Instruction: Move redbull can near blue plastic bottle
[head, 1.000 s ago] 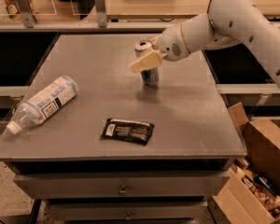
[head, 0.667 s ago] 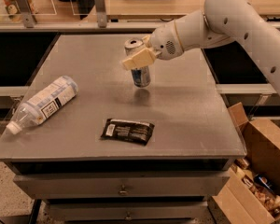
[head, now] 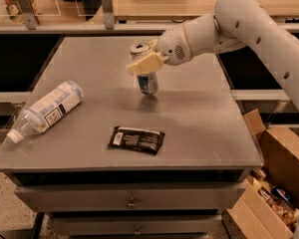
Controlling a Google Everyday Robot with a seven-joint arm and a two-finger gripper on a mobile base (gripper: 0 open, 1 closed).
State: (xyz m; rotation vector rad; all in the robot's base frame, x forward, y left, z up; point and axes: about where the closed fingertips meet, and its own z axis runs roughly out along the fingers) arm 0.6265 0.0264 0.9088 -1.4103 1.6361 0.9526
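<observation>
The redbull can [head: 147, 81] is a slim silver-and-blue can with a silver top, tilted a little, held over the middle of the grey table [head: 199, 118]. My gripper [head: 145, 62] is shut on the redbull can around its upper half, its cream fingers [head: 142, 65] across the can. The can's base is at or just above the tabletop. The blue plastic bottle [head: 46, 109] is a large clear bottle with a white label, lying on its side at the table's left, white cap toward the front left edge, well left of the can.
A flat black packet [head: 136, 139] lies near the table's front, right of the bottle and in front of the can. Cardboard boxes [head: 274, 183] stand on the floor to the right. A counter with posts [head: 105, 4] runs behind the table.
My gripper has carried the redbull can leftward across the table, toward the bottle. The bottle and the black packet have not moved.
</observation>
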